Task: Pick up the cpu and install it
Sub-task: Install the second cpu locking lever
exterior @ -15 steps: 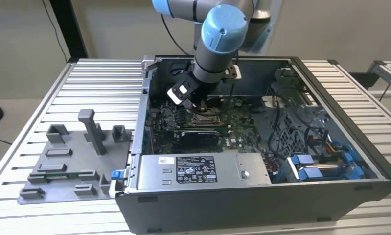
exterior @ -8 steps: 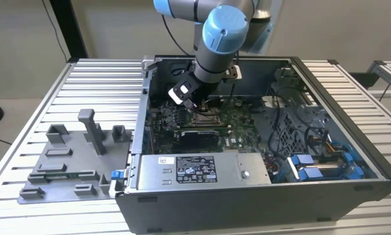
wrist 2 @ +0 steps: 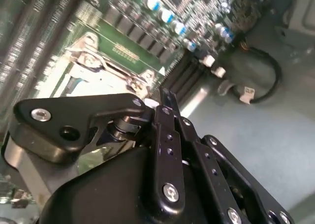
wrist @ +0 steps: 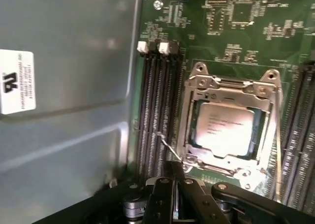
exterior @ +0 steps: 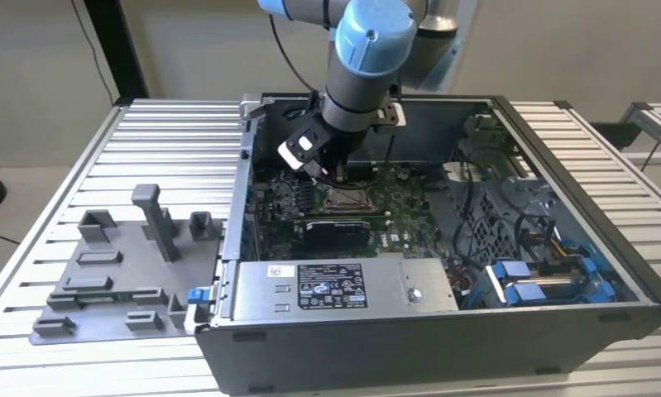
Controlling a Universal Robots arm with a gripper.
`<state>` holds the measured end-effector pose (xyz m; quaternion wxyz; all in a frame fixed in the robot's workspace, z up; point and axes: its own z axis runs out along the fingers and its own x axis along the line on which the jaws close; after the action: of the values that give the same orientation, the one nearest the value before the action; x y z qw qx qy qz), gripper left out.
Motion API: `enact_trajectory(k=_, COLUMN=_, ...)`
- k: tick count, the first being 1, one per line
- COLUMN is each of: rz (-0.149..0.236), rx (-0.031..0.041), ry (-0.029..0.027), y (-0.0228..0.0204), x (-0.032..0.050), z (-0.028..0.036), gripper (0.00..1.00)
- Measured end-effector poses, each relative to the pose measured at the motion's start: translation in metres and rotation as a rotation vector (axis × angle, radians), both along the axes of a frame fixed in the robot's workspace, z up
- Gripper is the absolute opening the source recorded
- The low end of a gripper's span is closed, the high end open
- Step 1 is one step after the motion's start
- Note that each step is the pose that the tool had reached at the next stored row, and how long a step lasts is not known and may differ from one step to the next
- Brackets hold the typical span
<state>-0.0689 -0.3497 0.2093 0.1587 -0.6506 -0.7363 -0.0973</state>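
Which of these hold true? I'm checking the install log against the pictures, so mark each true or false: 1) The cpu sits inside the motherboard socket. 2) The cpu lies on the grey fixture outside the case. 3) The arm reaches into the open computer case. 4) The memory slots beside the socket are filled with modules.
1) True: the cpu lies within the socket frame in the first wrist view.
2) False: it is in the socket; the grey fixture stands beside the computer case.
3) True: the gripper hangs over the motherboard.
4) False: the memory slots look empty.
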Motion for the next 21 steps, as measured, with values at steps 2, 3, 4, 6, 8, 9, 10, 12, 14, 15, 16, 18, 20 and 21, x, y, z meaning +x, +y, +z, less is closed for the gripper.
enact_trajectory(k=2, rz=0.0, rx=-0.0077, ry=-0.0003, y=0.0002, x=0.0, z=-0.0011, gripper=0.0)
enact_trajectory(k=3, rz=0.0, rx=-0.0082, ry=-0.0007, y=0.001, x=0.0, z=-0.0019, gripper=0.0)
enact_trajectory(k=4, rz=0.0, rx=-0.0084, ry=-0.0008, y=0.0022, x=0.0, z=-0.0024, gripper=0.0)
enact_trajectory(k=6, rz=0.0, rx=-0.0083, ry=-0.0016, y=0.0056, x=0.0, z=-0.0033, gripper=0.0)
enact_trajectory(k=8, rz=0.0, rx=-0.0081, ry=-0.0025, y=0.0076, x=0.0, z=-0.0042, gripper=0.0)
enact_trajectory(k=9, rz=0.0, rx=-0.0081, ry=-0.0026, y=0.0076, x=0.0, z=-0.0044, gripper=0.0)
enact_trajectory(k=10, rz=0.0, rx=-0.0083, ry=-0.0026, y=0.0075, x=0.0, z=-0.0045, gripper=0.0)
enact_trajectory(k=12, rz=0.003, rx=-0.0006, ry=-0.0029, y=0.0057, x=-0.0001, z=-0.0046, gripper=0.0)
enact_trajectory(k=14, rz=0.004, rx=0.0037, ry=-0.0032, y=0.0016, x=-0.0006, z=-0.0046, gripper=0.0)
enact_trajectory(k=15, rz=0.004, rx=0.0052, ry=-0.0033, y=-0.0013, x=-0.0012, z=-0.0046, gripper=0.0)
enact_trajectory(k=16, rz=0.004, rx=0.0087, ry=-0.0033, y=-0.0037, x=-0.0016, z=-0.0046, gripper=0.0)
enact_trajectory(k=18, rz=0.004, rx=0.0296, ry=-0.0034, y=-0.0068, x=-0.002, z=-0.0043, gripper=0.0)
enact_trajectory(k=20, rz=0.004, rx=0.0661, ry=-0.0035, y=-0.0086, x=-0.0022, z=-0.0043, gripper=0.0)
enact_trajectory(k=21, rz=0.004, rx=0.0835, ry=-0.0036, y=-0.0094, x=-0.0022, z=-0.0043, gripper=0.0)
